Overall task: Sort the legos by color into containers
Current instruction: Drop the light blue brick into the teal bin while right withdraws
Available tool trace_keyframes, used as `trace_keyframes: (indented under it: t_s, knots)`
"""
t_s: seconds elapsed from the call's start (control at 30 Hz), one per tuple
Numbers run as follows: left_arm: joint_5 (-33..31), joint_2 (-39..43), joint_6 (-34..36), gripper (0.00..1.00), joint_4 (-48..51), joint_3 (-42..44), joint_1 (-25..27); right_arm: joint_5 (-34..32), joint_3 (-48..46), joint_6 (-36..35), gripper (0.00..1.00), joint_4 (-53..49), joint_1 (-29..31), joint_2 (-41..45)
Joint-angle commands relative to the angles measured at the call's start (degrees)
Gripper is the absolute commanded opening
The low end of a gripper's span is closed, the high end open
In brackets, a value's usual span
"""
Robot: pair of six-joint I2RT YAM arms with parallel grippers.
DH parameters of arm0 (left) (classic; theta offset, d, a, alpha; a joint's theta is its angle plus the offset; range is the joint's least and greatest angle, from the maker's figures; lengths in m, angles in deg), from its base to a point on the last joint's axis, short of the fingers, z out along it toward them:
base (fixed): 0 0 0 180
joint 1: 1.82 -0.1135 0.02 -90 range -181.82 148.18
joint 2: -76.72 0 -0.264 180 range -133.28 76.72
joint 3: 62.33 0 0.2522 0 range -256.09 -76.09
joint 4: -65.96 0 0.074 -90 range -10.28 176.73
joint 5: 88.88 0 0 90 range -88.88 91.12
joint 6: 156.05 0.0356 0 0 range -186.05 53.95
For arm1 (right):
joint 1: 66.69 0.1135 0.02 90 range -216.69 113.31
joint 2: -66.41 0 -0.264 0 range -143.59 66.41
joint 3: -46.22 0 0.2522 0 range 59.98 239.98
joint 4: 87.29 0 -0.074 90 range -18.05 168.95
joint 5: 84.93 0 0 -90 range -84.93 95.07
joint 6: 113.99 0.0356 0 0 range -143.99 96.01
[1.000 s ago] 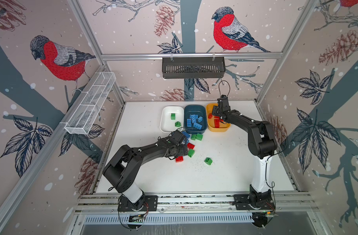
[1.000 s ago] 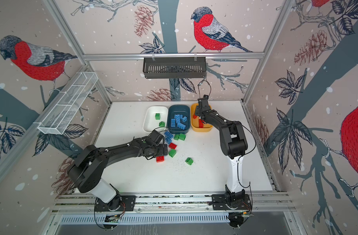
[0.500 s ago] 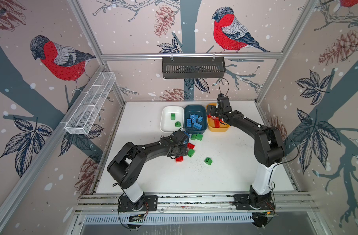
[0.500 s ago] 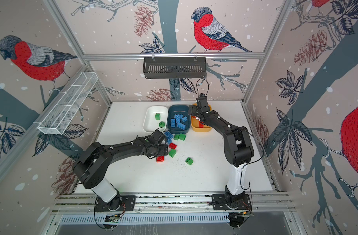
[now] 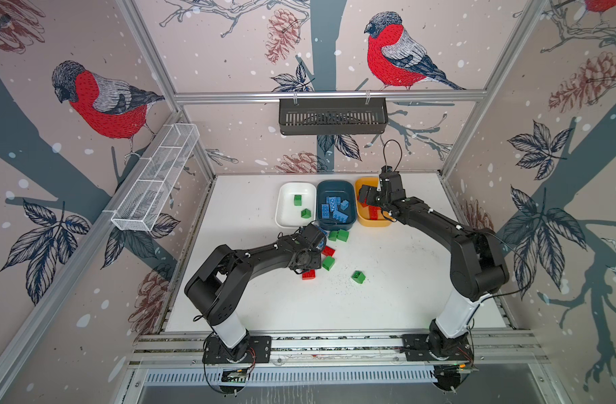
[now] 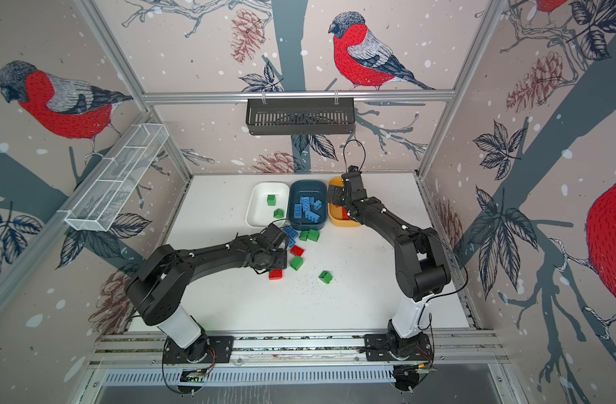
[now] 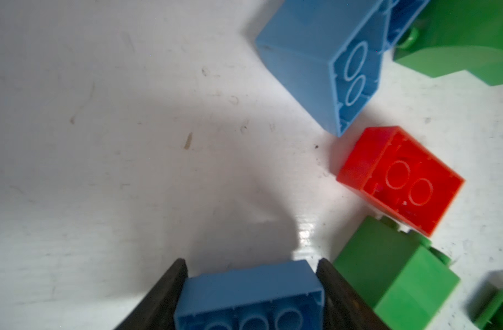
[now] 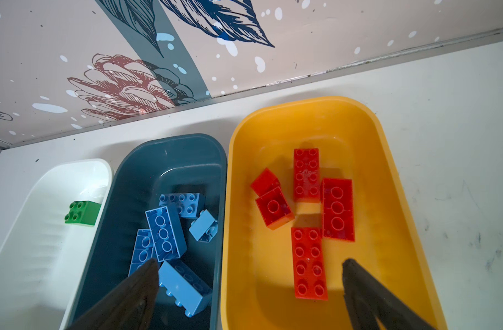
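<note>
My left gripper [image 7: 250, 265] is low over the table and shut on a blue lego [image 7: 250, 294], with a finger against each end. Beside it lie another blue lego [image 7: 310, 57], a red one [image 7: 398, 177] and green ones [image 7: 387, 274]. In both top views loose red [image 5: 309, 274] and green [image 5: 358, 277] legos lie in front of the containers. The white tub [image 8: 44, 243] holds green legos, the teal tub [image 8: 170, 154] blue ones, the yellow tub [image 8: 330, 114] red ones. My right gripper [image 8: 250, 264] hangs open and empty over the teal and yellow tubs.
A black slotted basket [image 5: 332, 115] hangs on the back wall above the tubs. A long white wire-mesh tray [image 5: 156, 183] is fixed to the left wall. Metal rails [image 5: 317, 344] run along the table's front edge by both arm bases.
My left gripper's jaws have closed in on the blue lego. My right arm's elbow has swung outward while its gripper stays over the yellow tub with its jaws spread wider.
</note>
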Motion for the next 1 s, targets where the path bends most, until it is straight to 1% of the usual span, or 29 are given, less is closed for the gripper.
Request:
trace_keyframes:
  t_s: [0.0, 0.07, 0.13, 0.27, 0.4, 0.57, 0.77, 0.87, 0.97]
  knots:
    - [-2.5, 1.6, 2.6, 0.67, -0.2, -2.0, 0.1, -0.6, -1.3, 1.2, 1.00, 1.9, 0.2, 1.6]
    - [-6.1, 2.7, 4.4, 0.67, -0.6, -2.9, -0.1, -1.2, -2.4, 1.5, 1.00, 2.4, 0.4, 2.6]
    - [-9.3, 3.2, 5.8, 0.67, -1.5, -6.4, -0.4, -1.7, -3.3, 1.5, 1.00, 2.9, 0.3, 3.6]
    - [-10.5, 0.6, 10.4, 0.67, -4.9, -12.8, -1.2, -2.0, -4.1, 1.8, 1.00, 3.1, 0.4, 4.9]
    - [-8.9, -5.5, 12.7, 0.67, -8.4, -20.7, -3.0, -2.0, -5.1, 2.1, 1.00, 3.8, 0.4, 6.5]
    - [-10.2, -15.0, 15.9, 0.67, -8.6, -31.9, -4.2, -2.2, -6.1, 2.1, 1.00, 3.6, 0.4, 7.9]
    - [-9.6, -25.1, 19.3, 0.67, -10.1, -43.2, -6.0, -3.7, -8.2, 1.8, 0.99, 2.8, 0.3, 10.2]
    - [-8.4, -29.3, 21.3, 0.67, -12.6, -47.0, -6.5, -4.4, -9.2, 1.5, 1.00, 2.2, 0.2, 11.3]
    - [-6.9, -31.6, 23.6, 0.68, -17.8, -48.3, -6.6, -4.7, -9.7, 1.1, 1.00, 1.8, 0.2, 12.3]
